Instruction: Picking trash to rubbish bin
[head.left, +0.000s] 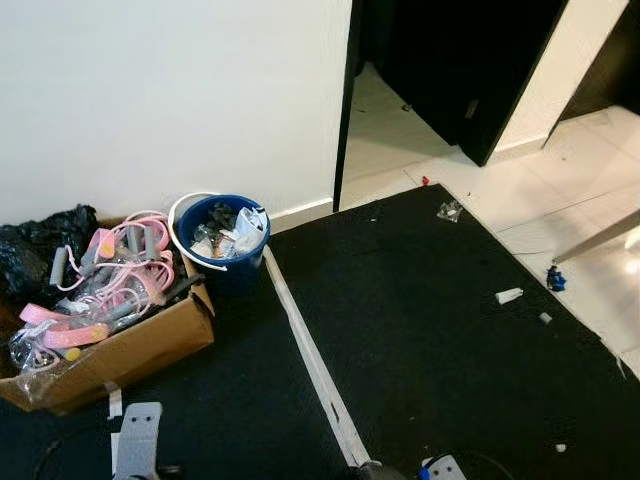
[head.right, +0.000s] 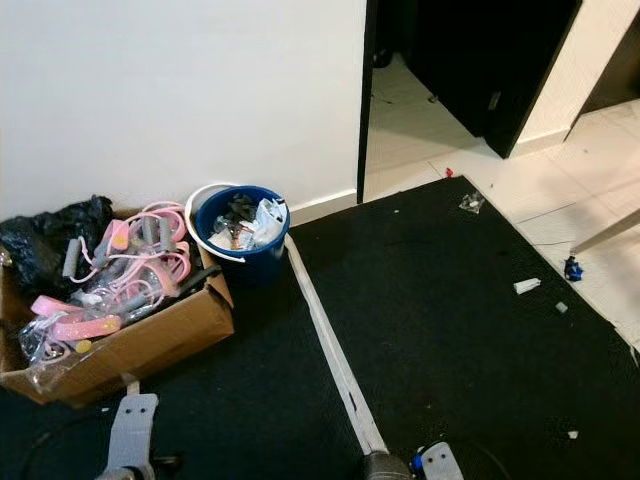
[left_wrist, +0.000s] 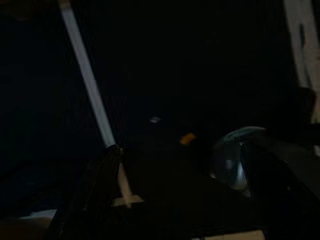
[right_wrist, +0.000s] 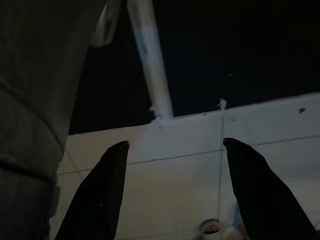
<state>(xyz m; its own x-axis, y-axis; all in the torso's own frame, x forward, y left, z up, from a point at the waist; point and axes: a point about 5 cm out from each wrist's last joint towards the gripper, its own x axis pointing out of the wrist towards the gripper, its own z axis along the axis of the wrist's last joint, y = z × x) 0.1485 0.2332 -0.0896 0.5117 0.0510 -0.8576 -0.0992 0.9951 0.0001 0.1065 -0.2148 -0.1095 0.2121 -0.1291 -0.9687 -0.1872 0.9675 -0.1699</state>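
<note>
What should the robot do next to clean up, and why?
Probably step forward and to its right toward the white scrap on the black mat. Both arms hang low with nothing held, the right gripper with jaws open. The blue bin by the wall already holds trash, while this scrap and other bits lie out of reach.

Blue bin (head.left: 232, 262), white rim; black carpet (head.left: 430, 330); white tape strip (head.left: 312, 360); pink straps (head.left: 130, 265); brown box (head.left: 130, 350).

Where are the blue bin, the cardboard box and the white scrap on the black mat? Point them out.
blue bin (head.left: 237, 268): left eye view, on its front outer wall.
cardboard box (head.left: 130, 350): left eye view, on its brown front side.
white scrap (head.left: 508, 295): left eye view, on its middle, on the mat's right part.
</note>
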